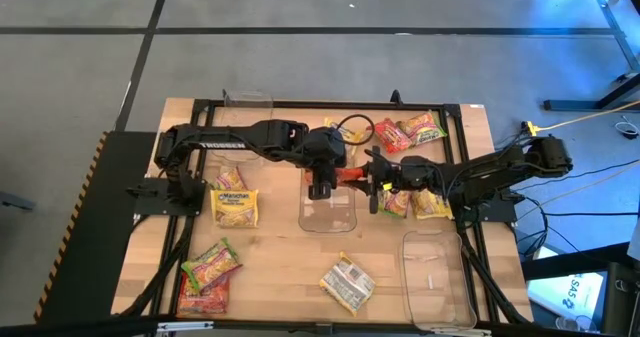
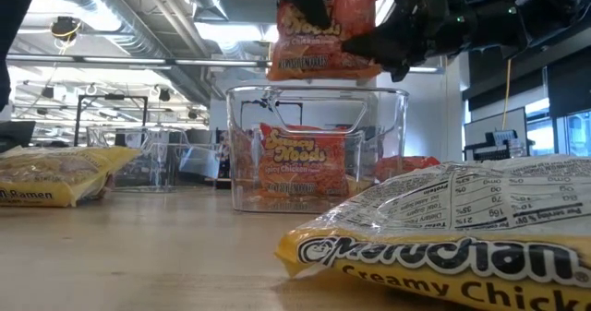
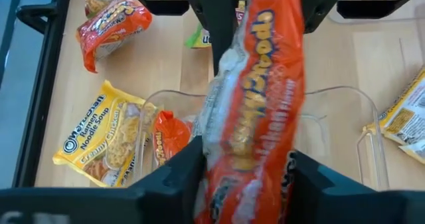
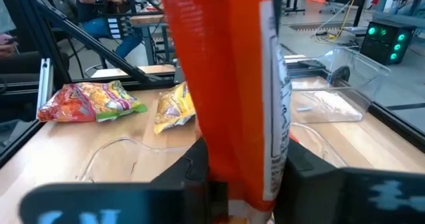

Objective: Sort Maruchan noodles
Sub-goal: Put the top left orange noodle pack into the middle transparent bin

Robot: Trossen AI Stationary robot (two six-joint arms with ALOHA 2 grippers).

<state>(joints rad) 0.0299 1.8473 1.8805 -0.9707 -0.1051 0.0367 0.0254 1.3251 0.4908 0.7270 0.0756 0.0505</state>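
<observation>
Wooden table (image 1: 280, 267): centre clear tray (image 2: 314, 149) holds red packet (image 2: 300, 163).

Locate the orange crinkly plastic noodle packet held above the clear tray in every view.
High view: orange crinkly plastic noodle packet centre, between left gripper and right gripper.
Low view: packet top centre.
Left wrist view: packet fills the middle.
Right wrist view: packet fills the middle.
Shared landmark: clear plastic rectangular tray beneath.

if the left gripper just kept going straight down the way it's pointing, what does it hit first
Probably the clear tray just below it. The left gripper holds a red noodle packet pointing down over it, so that packet would likely meet the red packet already inside first; depth is unclear.
</observation>
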